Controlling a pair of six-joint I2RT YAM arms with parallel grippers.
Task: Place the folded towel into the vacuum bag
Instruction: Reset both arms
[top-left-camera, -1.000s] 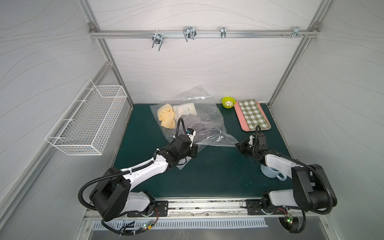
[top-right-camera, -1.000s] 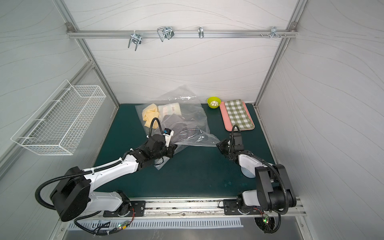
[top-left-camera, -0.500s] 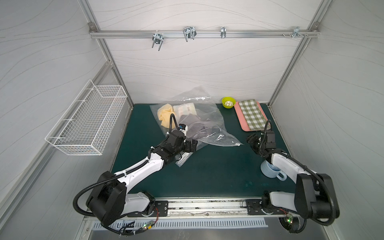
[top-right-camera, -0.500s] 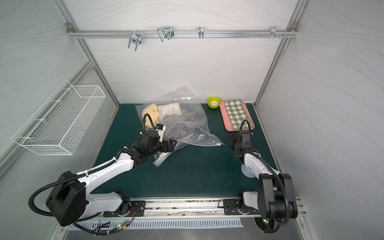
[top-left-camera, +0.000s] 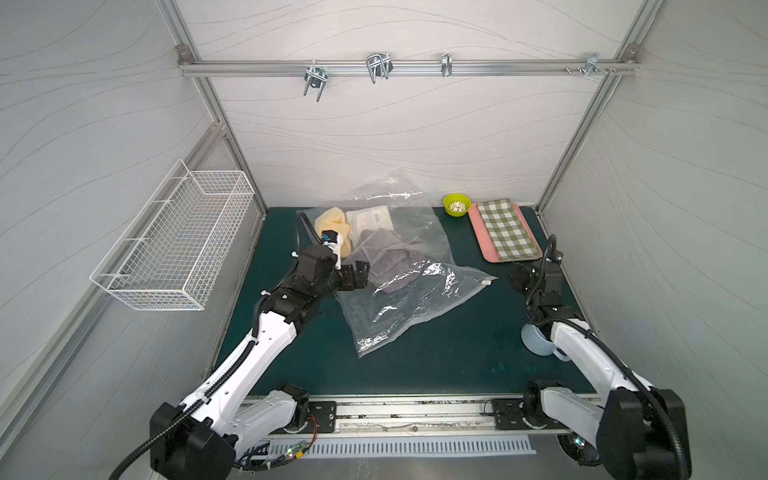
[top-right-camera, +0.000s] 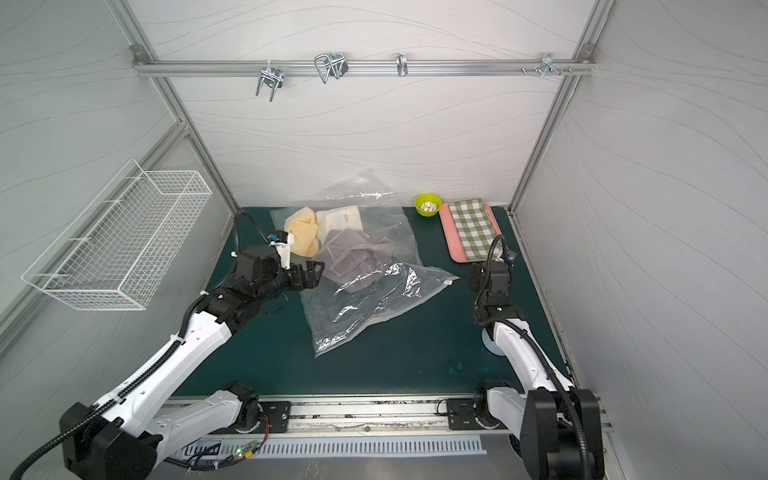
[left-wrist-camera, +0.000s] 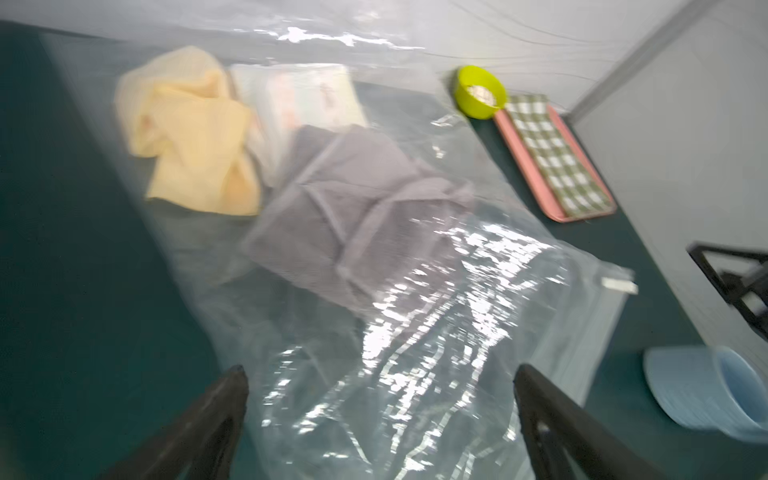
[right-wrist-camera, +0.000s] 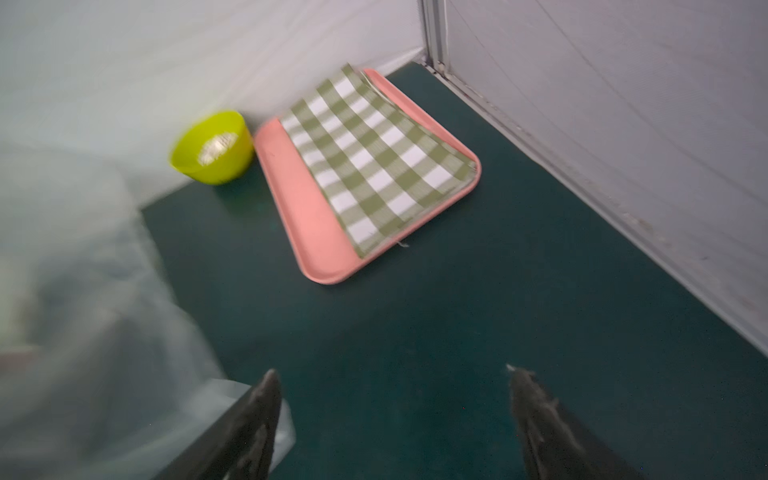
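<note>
The vacuum bag (top-left-camera: 409, 299) lies crumpled on the green mat, and both top views show its white slider clip (top-right-camera: 448, 282) at the right corner. A grey folded towel (top-left-camera: 384, 259) shows through the plastic, inside the bag (left-wrist-camera: 415, 374). My left gripper (top-left-camera: 358, 275) is open at the bag's left edge, level with the towel (left-wrist-camera: 353, 208). In the left wrist view its fingers straddle plastic without pinching it (left-wrist-camera: 381, 374). My right gripper (top-left-camera: 519, 279) is open just right of the clip corner. Only mat lies between its fingers (right-wrist-camera: 392, 372).
A yellow cloth (top-left-camera: 330, 226) and a pale packet (top-left-camera: 372, 217) lie at the bag's far end. A lime bowl (top-left-camera: 456, 204) and a pink tray (right-wrist-camera: 299, 199) with a checked cloth (top-left-camera: 507, 232) stand back right. A light blue cup (top-left-camera: 536, 338) sits under the right arm. A wire basket (top-left-camera: 178, 241) hangs left.
Both grippers have opened and let go of the bag's edge. The right one has pulled away to the right, the left one has shifted back-left, and the bag has settled on the mat.
</note>
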